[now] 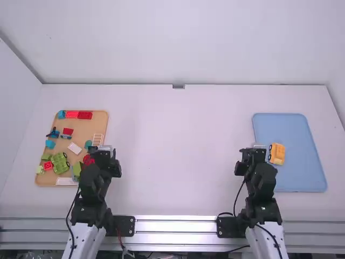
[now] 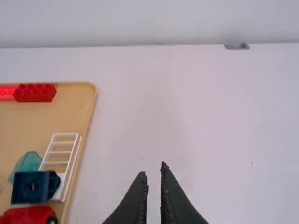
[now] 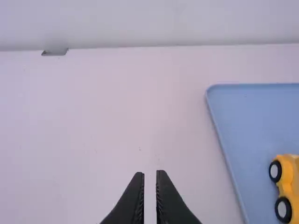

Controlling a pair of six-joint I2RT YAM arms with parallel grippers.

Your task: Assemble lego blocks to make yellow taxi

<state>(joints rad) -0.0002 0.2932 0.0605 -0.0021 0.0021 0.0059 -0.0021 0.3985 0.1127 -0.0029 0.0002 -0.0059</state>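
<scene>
On the right, the yellow vehicle (image 1: 277,155) sits toward the left side of the blue tray (image 1: 302,172), whole in the high view, while the right wrist view picks out its black-tyred wheels (image 3: 283,209). Left gripper (image 1: 110,156) and right gripper (image 1: 252,155) both show jaws slightly parted, empty; the left wrist view brings up studs on a red brick (image 2: 35,93).

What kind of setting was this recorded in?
Probably a robot lab or test station: two mounted arms stand along one edge of a bare-walled white table, with toy blocks sorted onto a tan tray and a blue tray.
</scene>
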